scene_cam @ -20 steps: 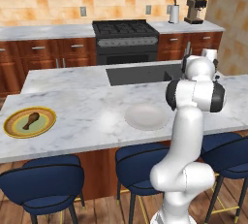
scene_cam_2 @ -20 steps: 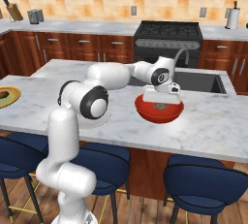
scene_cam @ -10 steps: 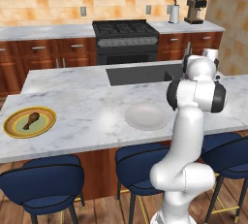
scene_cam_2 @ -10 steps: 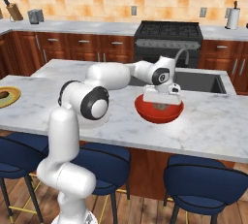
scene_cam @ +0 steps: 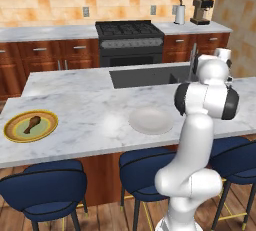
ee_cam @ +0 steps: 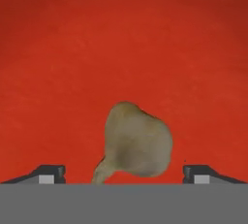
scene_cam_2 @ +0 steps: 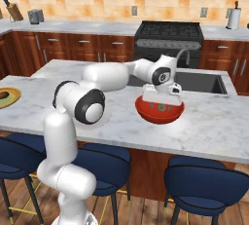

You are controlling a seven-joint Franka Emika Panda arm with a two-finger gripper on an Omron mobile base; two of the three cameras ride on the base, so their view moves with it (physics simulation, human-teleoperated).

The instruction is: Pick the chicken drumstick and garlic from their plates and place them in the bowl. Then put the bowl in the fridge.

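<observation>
Looking halfway-ish: garlic in bowl, gripper spread wide, grasping nothing; chicken drumstick on yellow plate, fridge step left.

Even, bright rendered light across the kitchen
Soft shadows beneath the stools; the hand view is slightly blurred.

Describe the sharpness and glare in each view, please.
Hand view: garlic soft-edged against the red bowl, open claw tips sharper. Right base view: bowl glossy, faint sheen on its side. Left base view: white plate pale, nearly blending into the marble; drumstick small but clear.
</observation>
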